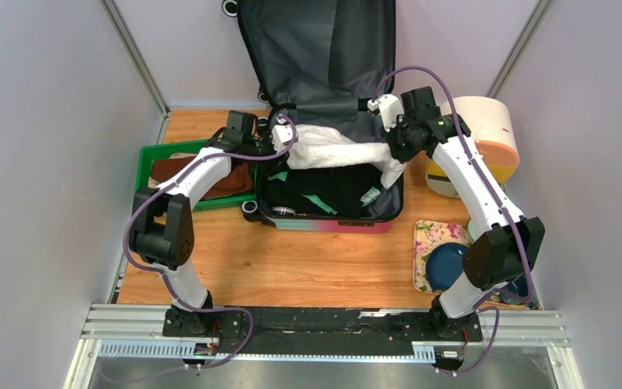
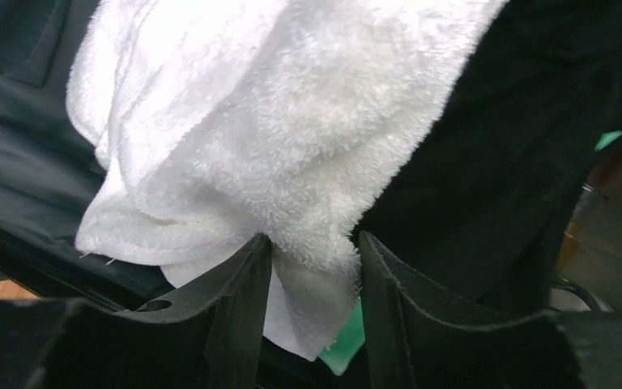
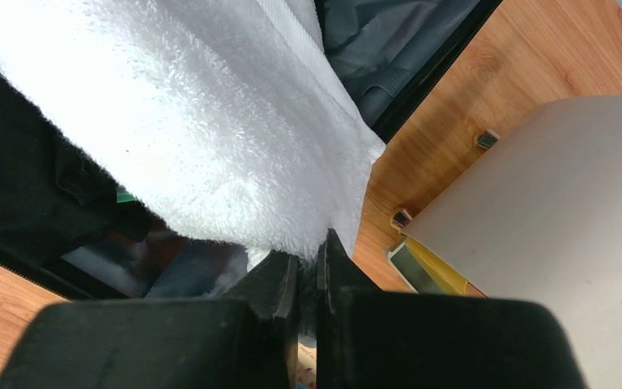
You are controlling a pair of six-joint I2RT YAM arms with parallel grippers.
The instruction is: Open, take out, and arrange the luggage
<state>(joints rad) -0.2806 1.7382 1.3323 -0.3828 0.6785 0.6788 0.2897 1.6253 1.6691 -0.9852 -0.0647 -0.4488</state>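
Note:
The luggage (image 1: 332,224) lies open at the back middle of the table, its grey-lined lid (image 1: 316,57) standing against the back wall. Black clothes (image 1: 332,190) fill the lower half. A white towel (image 1: 336,150) is stretched over its back edge between both grippers. My left gripper (image 1: 279,138) is part open around the towel's left corner (image 2: 291,146), which sits between the fingers (image 2: 239,308). My right gripper (image 1: 389,121) is shut on the towel's right edge (image 3: 210,138), pinched at the fingertips (image 3: 332,259). The gripper midpoints in the wrist views are the left (image 2: 312,267) and the right (image 3: 312,259).
A green tray (image 1: 150,158) holding a brown item (image 1: 210,174) stands left of the luggage. A cream-and-orange round container (image 1: 490,134) stands at the back right. A floral tray (image 1: 429,235) with a blue plate (image 1: 445,263) lies at the front right.

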